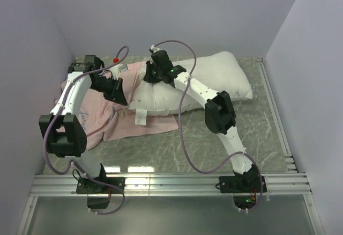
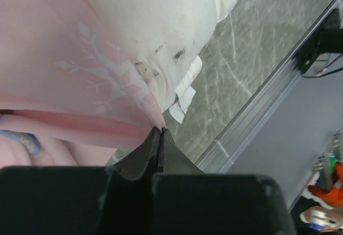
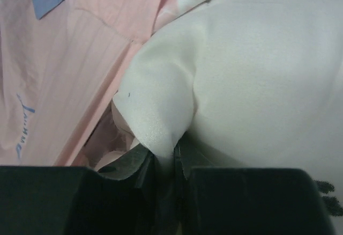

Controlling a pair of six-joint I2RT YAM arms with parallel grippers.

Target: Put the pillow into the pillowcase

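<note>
The white pillow (image 1: pixel 203 82) lies across the back of the table, its left end on the pale pink pillowcase (image 1: pixel 99 117). My left gripper (image 1: pixel 119 94) is shut on the pink pillowcase edge (image 2: pixel 80 85) beside the pillow's near-left corner (image 2: pixel 155 26), where a small white tag (image 2: pixel 185 93) hangs. My right gripper (image 1: pixel 151 74) is shut on a pinched fold of the pillow (image 3: pixel 155 111) at its far-left corner, over the pink cloth (image 3: pixel 69 58). The blue print shows only as small patches.
The table is grey marble (image 1: pixel 214 144) with purple walls around it. An aluminium rail (image 1: pixel 171 181) runs along the near edge, also in the left wrist view (image 2: pixel 268 90). Cables loop over both arms.
</note>
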